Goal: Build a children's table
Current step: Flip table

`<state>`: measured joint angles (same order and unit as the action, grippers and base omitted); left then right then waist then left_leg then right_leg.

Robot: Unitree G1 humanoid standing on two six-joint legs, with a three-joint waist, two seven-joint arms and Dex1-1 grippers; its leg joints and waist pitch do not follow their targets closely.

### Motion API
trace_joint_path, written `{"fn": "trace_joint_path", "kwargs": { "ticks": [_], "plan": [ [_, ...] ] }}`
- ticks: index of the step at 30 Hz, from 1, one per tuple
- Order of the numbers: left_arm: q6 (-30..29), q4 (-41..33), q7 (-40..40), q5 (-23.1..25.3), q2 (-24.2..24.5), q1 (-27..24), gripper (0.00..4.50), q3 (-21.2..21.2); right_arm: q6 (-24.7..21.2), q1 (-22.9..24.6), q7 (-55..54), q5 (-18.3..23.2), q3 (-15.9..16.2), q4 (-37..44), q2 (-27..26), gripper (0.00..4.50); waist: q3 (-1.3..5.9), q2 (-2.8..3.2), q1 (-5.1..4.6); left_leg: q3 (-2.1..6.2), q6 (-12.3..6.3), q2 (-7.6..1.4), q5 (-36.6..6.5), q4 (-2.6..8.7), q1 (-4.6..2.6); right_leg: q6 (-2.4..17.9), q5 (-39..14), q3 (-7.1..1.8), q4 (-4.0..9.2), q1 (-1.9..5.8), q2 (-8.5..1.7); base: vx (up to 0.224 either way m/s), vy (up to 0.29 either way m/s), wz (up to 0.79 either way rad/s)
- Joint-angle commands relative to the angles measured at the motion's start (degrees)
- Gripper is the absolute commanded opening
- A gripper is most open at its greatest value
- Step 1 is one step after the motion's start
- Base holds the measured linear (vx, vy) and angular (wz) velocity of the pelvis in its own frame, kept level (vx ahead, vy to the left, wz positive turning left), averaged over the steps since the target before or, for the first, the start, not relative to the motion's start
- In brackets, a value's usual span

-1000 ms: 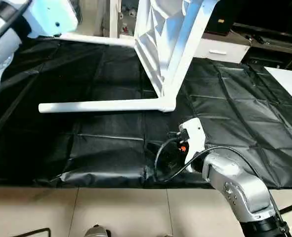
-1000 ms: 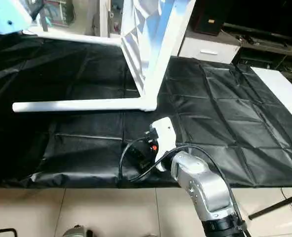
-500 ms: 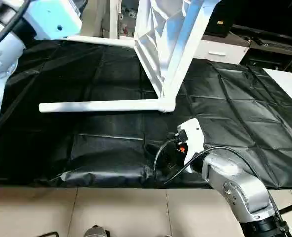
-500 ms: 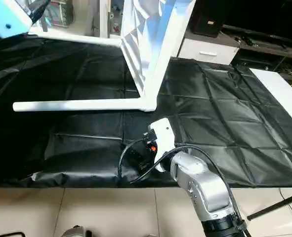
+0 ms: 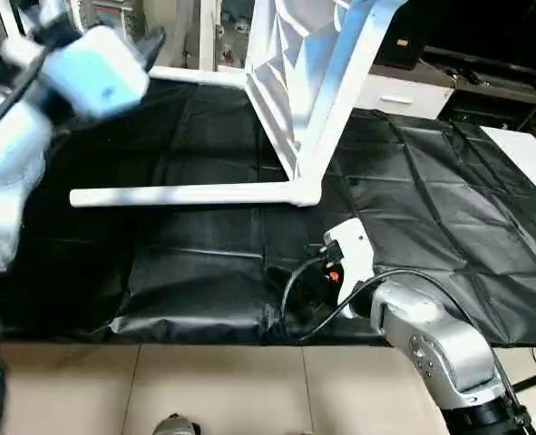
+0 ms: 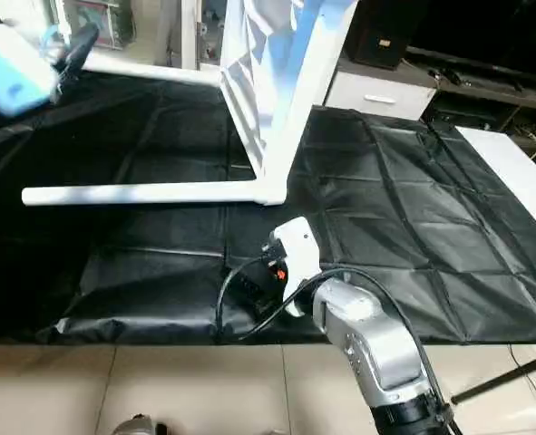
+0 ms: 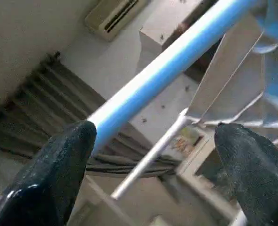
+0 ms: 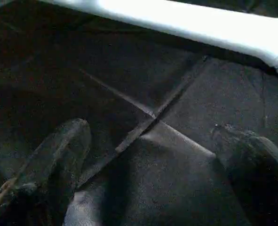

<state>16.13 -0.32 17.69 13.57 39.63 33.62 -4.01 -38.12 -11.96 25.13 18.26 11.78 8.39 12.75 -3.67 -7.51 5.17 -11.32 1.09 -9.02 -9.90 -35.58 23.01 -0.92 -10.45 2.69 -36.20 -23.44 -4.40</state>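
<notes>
The children's table rests on its side on the black cloth point(image 5: 449, 217), its X-ribbed top point(image 5: 281, 68) standing on edge. One white leg point(image 5: 186, 194) lies flat along the cloth, a second leg point(image 5: 199, 76) runs along the back, and a third point(image 5: 345, 77) slants upward. My left gripper point(image 7: 153, 155) hangs open in the air at the far left, near the back leg, with its fingers point(image 7: 59, 165) wide apart and holding nothing. Near the front edge, my right gripper point(image 8: 153, 155) hovers open just over the cloth, short of the flat leg point(image 8: 186, 21).
A black cable point(image 5: 295, 294) loops beside my right wrist point(image 5: 349, 256). A white cabinet point(image 5: 404, 91) stands behind the work table and a white surface point(image 5: 531, 149) lies at the right. Tiled floor point(image 5: 249, 381) shows below the cloth's front edge.
My left arm has swung down and toward the back leg, blurred with motion. The right arm and the children's table have stayed where they were.
</notes>
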Motion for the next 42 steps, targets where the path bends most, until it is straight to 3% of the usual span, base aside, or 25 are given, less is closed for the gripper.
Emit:
{"fn": "trace_joint_path", "kwargs": {
  "ticks": [1,2,3,4,5,6,7,9,10,13,15,18,19,21,22,23,25,26,28,29,31,32,33,37,42],
  "plan": [
    [0.5,-2.3,-0.4,-2.6,-1.1,-0.8,4.5,-0.4,0.5,0.0,0.2,-0.4,-0.4,0.9,1.0,4.44,3.56,2.0,-0.16,3.03,9.94,-4.28,-25.7,5.82,-2.8,7.4,-16.8,-2.46,4.02,0.2,-4.58,0.0,0.0,0.0],
    [0.0,-3.5,-0.1,-6.5,-3.5,-3.4,4.5,-1.1,1.1,0.3,0.4,-0.5,-0.4,0.9,1.2,4.44,3.55,2.4,-0.17,3.15,10.45,-4.42,-26.6,5.96,-2.83,7.5,-16.8,-2.37,4.05,0.3,-4.62,0.0,0.0,0.0],
    [0.0,-3.5,-0.1,-6.5,-3.5,-3.4,4.5,-1.1,1.1,0.3,0.4,-0.5,-0.4,0.9,1.2,4.44,3.45,2.19,-0.22,3.1,10.37,-4.38,-27.1,6.01,-2.8,7.3,-17.3,-2.36,4.23,0.19,-4.46,0.0,0.0,0.0],
    [-2.8,-5.5,0.8,-12.0,-6.8,-7.3,4.5,-1.3,1.7,0.6,0.4,-0.7,-0.8,1.3,1.5,4.44,3.66,2.79,-0.09,3.11,10.64,-4.35,-27.4,5.8,-3.07,7.8,-16.9,-2.47,3.87,0.09,-4.71,0.0,0.0,0.0],
    [-2.8,-5.5,0.8,-12.0,-6.8,-7.3,4.5,-1.3,1.7,0.6,0.4,-0.7,-0.8,1.3,1.5,4.44,3.66,2.79,-0.09,3.11,10.64,-4.35,-27.4,5.8,-3.07,7.8,-16.9,-2.47,3.87,0.09,-4.71,0.0,0.0,0.0],
    [-5.2,-8.1,0.7,-16.2,-10.0,-11.4,4.5,-1.3,3.1,1.1,0.4,-0.7,-1.6,2.3,1.5,4.44,3.5,2.94,-0.03,3.01,10.36,-4.24,-28.9,5.85,-3.12,7.1,-18.9,-2.51,4.52,-0.07,-4.48,0.0,0.0,0.0],
    [-8.0,-10.6,0.2,-19.2,-12.8,-14.4,4.5,-1.0,4.6,1.5,0.3,-0.4,-2.9,3.2,1.1,4.44,3.53,2.61,-0.22,3.13,10.29,-4.33,-29.0,5.81,-2.87,7.2,-18.9,-2.55,4.36,0.2,-4.67,0.0,0.0,0.0],
    [-9.5,-12.6,0.0,-16.7,-13.1,-15.4,4.5,1.3,7.3,1.7,-1.0,0.1,-5.3,4.3,-0.1,4.44,3.47,1.78,-0.23,2.83,9.1,-4.26,-29.1,5.65,-2.92,6.6,-21.0,-2.62,5.07,-0.05,-4.41,0.0,0.0,0.0],
    [-9.9,-13.1,0.2,-14.5,-12.6,-15.1,4.5,2.5,8.5,1.6,-1.7,0.4,-6.5,4.7,-0.7,4.44,3.43,2.1,-0.09,2.98,8.83,-4.36,-29.0,5.7,-2.84,5.8,-22.7,-2.8,5.27,-0.08,-4.7,0.0,0.0,0.0],
    [-10.9,-12.5,2.7,-7.2,-9.3,-11.3,4.5,5.9,10.9,0.8,-3.0,-1.2,-7.0,4.0,-0.7,4.44,3.16,1.97,-0.3,3.26,8.9,-4.39,-30.4,5.88,-3.06,4.1,-25.6,-2.48,5.63,-0.23,-4.34,0.0,0.0,0.0],
    [-10.9,-12.5,2.7,-7.2,-9.3,-11.3,4.5,5.9,10.9,0.8,-3.0,-1.2,-7.0,4.0,-0.7,4.44,3.09,2.12,-0.63,3.51,9.21,-4.21,-31.5,5.94,-3.1,3.5,-27.1,-2.36,5.61,-0.2,-4.18,0.0,0.0,0.0],
    [-11.5,-10.9,7.4,-1.6,-4.5,-3.0,4.5,7.6,12.3,-0.5,-3.3,-4.7,-4.8,2.5,1.3,4.44,3.31,1.36,-0.95,3.56,9.38,-4.2,-30.8,5.94,-2.92,3.6,-26.6,-2.28,5.46,0.08,-4.36,0.0,0.0,0.0],
    [-11.5,-10.9,7.4,-1.6,-4.5,-3.0,4.5,7.6,12.3,-0.5,-3.3,-4.7,-4.8,2.5,1.3,4.44,3.16,1.56,-0.97,3.56,9.38,-4.19,-30.4,6.08,-2.83,3.6,-26.5,-2.34,5.45,0.0,-4.37,0.0,0.0,0.0],
    [-11.1,-8.8,8.7,0.2,-2.4,3.1,4.5,8.2,12.6,-1.5,-3.1,-5.3,-4.4,2.4,1.1,4.44,3.23,1.16,-0.98,3.45,9.54,-4.14,-30.3,5.9,-2.92,4.0,-25.8,-2.26,5.4,-0.16,-4.37,0.0,0.0,0.0],
    [-11.1,-8.8,8.7,0.2,-2.4,3.1,4.5,8.2,12.6,-1.5,-3.1,-5.3,-4.4,2.4,1.1,4.44,3.32,1.25,-0.93,3.38,9.6,-4.08,-30.2,5.73,-3.11,4.1,-25.6,-2.32,5.28,-0.33,-4.5,0.0,0.0,0.0],
    [-9.6,-5.5,9.6,2.0,0.1,7.6,4.5,9.2,12.6,-2.3,-2.4,-5.0,-4.1,2.2,0.6,4.44,3.15,-0.55,-1.31,3.48,8.99,-4.13,-28.5,5.81,-2.35,4.0,-26.4,-2.2,5.3,0.25,-4.72,0.0,0.0,0.0],
    [-8.7,-3.3,10.2,2.9,1.2,9.5,4.5,9.7,11.7,-2.8,-2.1,-3.8,-4.3,2.0,-0.1,4.44,3.23,0.41,-1.1,3.28,8.91,-4.07,-28.0,5.48,-2.85,4.0,-26.9,-2.58,5.3,-0.42,-5.02,0.0,0.0,0.0],
    [-7.8,-1.4,10.8,3.9,2.2,11.3,4.5,10.3,10.2,-3.0,-1.4,-1.6,-4.9,2.1,-0.8,4.44,3.21,0.31,-1.29,3.51,9.03,-4.11,-27.8,5.65,-2.51,3.9,-26.5,-2.47,5.29,-0.18,-4.93,0.0,0.0,0.0],
    [-7.8,2.0,11.1,5.7,3.1,13.4,4.5,11.0,8.3,-3.5,-0.6,0.6,-5.2,1.3,-1.9,4.44,3.57,0.21,-1.53,3.6,9.52,-4.1,-29.0,5.45,-2.98,4.1,-25.1,-2.37,5.01,-0.55,-4.72,0.0,0.0,0.0],
    [-7.8,7.5,11.5,8.0,4.3,17.3,4.5,11.9,6.6,-4.5,0.4,2.3,-4.9,-0.4,-3.2,4.44,3.45,-0.34,-1.76,3.61,9.66,-4.06,-29.2,5.58,-2.82,4.5,-24.2,-2.27,5.0,-0.59,-4.59,0.0,0.0,0.0],
    [-8.2,10.1,11.6,8.8,4.5,19.3,4.5,12.3,6.7,-5.1,0.6,2.1,-4.5,-1.2,-3.4,4.44,3.56,-0.05,-1.64,3.61,10.17,-4.11,-29.6,5.57,-3.1,4.9,-23.3,-2.25,4.78,-0.72,-4.72,0.0,0.0,0.0],
    [-8.1,14.9,11.4,11.0,5.0,23.2,4.5,13.6,7.4,-6.4,0.9,1.0,-3.8,-2.7,-3.5,4.44,3.49,0.36,-1.56,3.57,10.89,-4.16,-29.5,5.72,-3.22,5.4,-21.2,-2.21,4.62,-0.8,-4.62,0.0,0.0,0.0],
    [-8.0,16.8,11.3,12.1,5.3,25.0,4.5,14.3,7.5,-6.7,1.0,0.5,-3.5,-3.1,-3.4,4.44,3.6,0.13,-1.59,3.4,10.92,-4.07,-29.5,5.62,-3.39,5.4,-20.7,-2.16,4.7,-0.96,-4.46,0.0,0.0,0.0],
    [-4.3,25.7,10.7,16.4,5.9,32.8,4.5,17.5,8.9,-9.7,0.6,-0.9,-3.4,-5.8,-4.4,4.44,3.47,-0.03,-1.39,3.52,11.3,-4.29,-27.7,5.74,-3.0,5.8,-18.2,-2.32,4.44,-0.43,-5.02,0.0,0.0,0.0],
    [0.2,27.2,10.5,15.9,4.3,35.0,4.5,18.2,9.9,-10.0,0.4,-0.7,-3.3,-7.1,-5.1,4.44,3.78,0.27,-0.02,2.95,10.81,-4.46,-21.3,5.56,-3.18,7.4,-9.1,-2.15,3.58,0.12,-4.98,0.0,0.0,0.0]
  ]
}}
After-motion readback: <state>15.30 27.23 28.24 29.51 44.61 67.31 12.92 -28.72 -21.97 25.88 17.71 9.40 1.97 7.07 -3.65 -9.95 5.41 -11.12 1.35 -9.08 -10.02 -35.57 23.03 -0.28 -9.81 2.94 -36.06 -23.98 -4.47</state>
